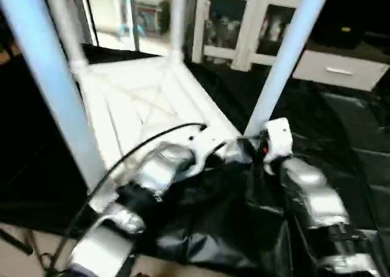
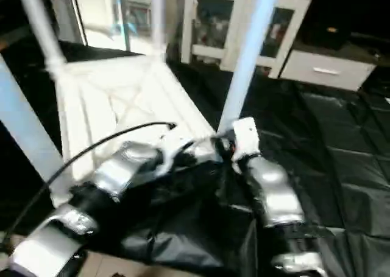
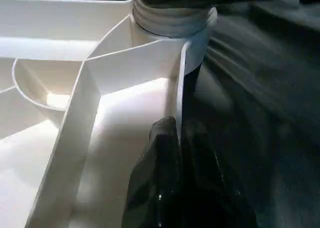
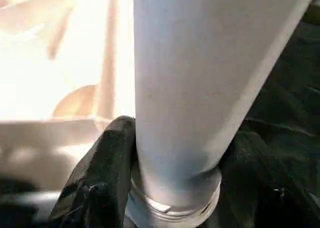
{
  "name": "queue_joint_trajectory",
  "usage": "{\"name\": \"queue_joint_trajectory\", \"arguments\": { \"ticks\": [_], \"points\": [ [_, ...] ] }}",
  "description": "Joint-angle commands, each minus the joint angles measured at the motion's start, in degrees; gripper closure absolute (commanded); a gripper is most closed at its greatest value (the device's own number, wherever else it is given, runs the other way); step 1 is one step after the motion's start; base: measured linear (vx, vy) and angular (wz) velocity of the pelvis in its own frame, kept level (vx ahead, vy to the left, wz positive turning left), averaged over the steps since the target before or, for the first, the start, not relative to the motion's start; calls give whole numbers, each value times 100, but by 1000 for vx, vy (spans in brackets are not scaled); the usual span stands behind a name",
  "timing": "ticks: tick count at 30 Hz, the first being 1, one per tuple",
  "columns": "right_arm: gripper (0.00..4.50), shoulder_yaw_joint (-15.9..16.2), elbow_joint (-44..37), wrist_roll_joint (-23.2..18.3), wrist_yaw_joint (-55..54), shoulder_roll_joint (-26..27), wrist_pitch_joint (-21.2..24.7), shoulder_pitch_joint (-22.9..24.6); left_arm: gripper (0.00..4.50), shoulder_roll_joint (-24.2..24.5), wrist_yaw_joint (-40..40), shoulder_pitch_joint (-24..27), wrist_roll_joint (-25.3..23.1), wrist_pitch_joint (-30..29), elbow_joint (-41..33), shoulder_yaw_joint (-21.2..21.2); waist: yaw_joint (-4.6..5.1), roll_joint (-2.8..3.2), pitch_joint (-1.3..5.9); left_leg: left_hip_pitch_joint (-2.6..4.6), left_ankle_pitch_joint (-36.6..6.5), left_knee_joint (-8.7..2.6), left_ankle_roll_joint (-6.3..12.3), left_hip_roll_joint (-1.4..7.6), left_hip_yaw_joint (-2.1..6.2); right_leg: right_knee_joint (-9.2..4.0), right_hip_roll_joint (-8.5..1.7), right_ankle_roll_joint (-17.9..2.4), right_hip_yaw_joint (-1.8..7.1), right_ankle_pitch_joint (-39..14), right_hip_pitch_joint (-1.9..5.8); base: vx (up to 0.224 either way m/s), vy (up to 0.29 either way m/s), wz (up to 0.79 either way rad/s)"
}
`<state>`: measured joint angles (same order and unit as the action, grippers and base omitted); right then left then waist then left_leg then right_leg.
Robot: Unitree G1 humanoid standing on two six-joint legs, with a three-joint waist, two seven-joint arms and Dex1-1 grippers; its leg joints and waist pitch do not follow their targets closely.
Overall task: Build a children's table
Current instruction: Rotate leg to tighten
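my right gripper (image 4: 175, 158) is clamped round the near-right leg (image 1: 283, 61) at its socket while my left gripper (image 3: 175, 153), pinched on the near rim of the upturned top (image 1: 143, 103), steadies it; twisting off-axis could cross-thread the leg.

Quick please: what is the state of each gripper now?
Left gripper: shut on the edge of the table top.
Right gripper: closed around the base of a leg.
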<state>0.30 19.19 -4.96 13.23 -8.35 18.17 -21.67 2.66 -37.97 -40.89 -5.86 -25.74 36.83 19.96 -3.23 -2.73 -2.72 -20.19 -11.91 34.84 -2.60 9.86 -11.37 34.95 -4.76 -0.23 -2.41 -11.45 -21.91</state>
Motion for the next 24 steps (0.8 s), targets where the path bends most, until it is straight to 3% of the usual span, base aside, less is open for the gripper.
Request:
{"name": "queue_joint_trajectory", "arguments": {
  "ticks": [1,4,7,12,13,16,17,19,20,21,22,23,24],
  "points": [
    [239,152,192,168,-195,97,331,216,450,41,684,-238,-96,57,146,-355,10,12,300,64,-1497,-547,-165,324,215,-499,-394,-963,234,-1507,114,0,0,0],
    [240,318,145,248,-166,198,193,174,450,-31,786,-289,-87,66,212,-369,-9,15,309,57,-1303,-531,-50,320,193,-471,-394,-1039,240,-1136,132,0,0,0],
    [240,239,116,161,-136,289,131,166,450,-18,803,-315,-115,49,269,-364,-35,12,315,39,-979,-513,104,314,169,-436,-400,-1156,241,-736,166,0,0,0],
    [240,234,-339,-182,325,282,-1,369,450,201,525,-209,-135,209,231,-273,-54,43,281,65,-1292,-553,42,344,183,-487,-412,-1117,240,-1175,155,0,0,0],
    [185,203,-435,-249,381,273,14,419,450,252,415,-166,-138,274,184,-247,-53,39,277,59,-1349,-562,32,348,188,-491,-412,-1080,245,-1228,153,0,0,0],
    [176,130,-673,-423,702,93,-72,586,450,512,-67,53,-151,575,-86,-91,-48,60,266,29,-1440,-581,52,348,205,-503,-415,-1006,242,-1335,162,0,0,0],
    [140,78,-741,-518,879,-11,-82,649,450,626,-246,155,-143,595,-215,-44,26,46,276,-40,-1398,-605,51,346,241,-492,-427,-942,230,-1417,220,0,0,0],
    [130,-56,-844,-632,1149,-238,-167,771,450,867,-799,395,-36,839,-524,75,64,53,285,-38,-1349,-588,58,361,241,-492,-427,-990,225,-1375,199,0,0,0],
    [130,-123,-877,-734,1326,-339,-169,811,450,967,-1048,495,22,932,-659,128,60,50,306,-19,-1247,-563,70,371,233,-469,-440,-1057,238,-1200,196,0,0,0],
    [126,-175,-908,-841,1513,-438,-133,845,450,1071,-1317,589,74,1091,-784,201,57,64,332,-17,-768,-511,233,362,195,-380,-412,-1295,244,-402,194,0,0,0],
    [113,-192,-920,-887,1588,-473,-112,856,450,1109,-1410,622,92,1146,-827,228,57,64,332,-17,-768,-511,233,362,195,-380,-412,-1295,244,-402,194,0,0,0],
    [96,-224,-962,-978,1834,-623,-113,908,450,1256,-1767,755,177,1272,-1010,325,41,61,326,-24,-524,-475,421,343,151,-340,-396,-1448,246,13,181,0,0,0],
    [89,-251,-1043,-1091,2099,-775,-45,978,450,1374,-2009,857,255,1280,-1163,389,32,60,328,-32,-490,-470,473,347,154,-326,-402,-1480,241,55,191,0,0,0]
  ]
}}
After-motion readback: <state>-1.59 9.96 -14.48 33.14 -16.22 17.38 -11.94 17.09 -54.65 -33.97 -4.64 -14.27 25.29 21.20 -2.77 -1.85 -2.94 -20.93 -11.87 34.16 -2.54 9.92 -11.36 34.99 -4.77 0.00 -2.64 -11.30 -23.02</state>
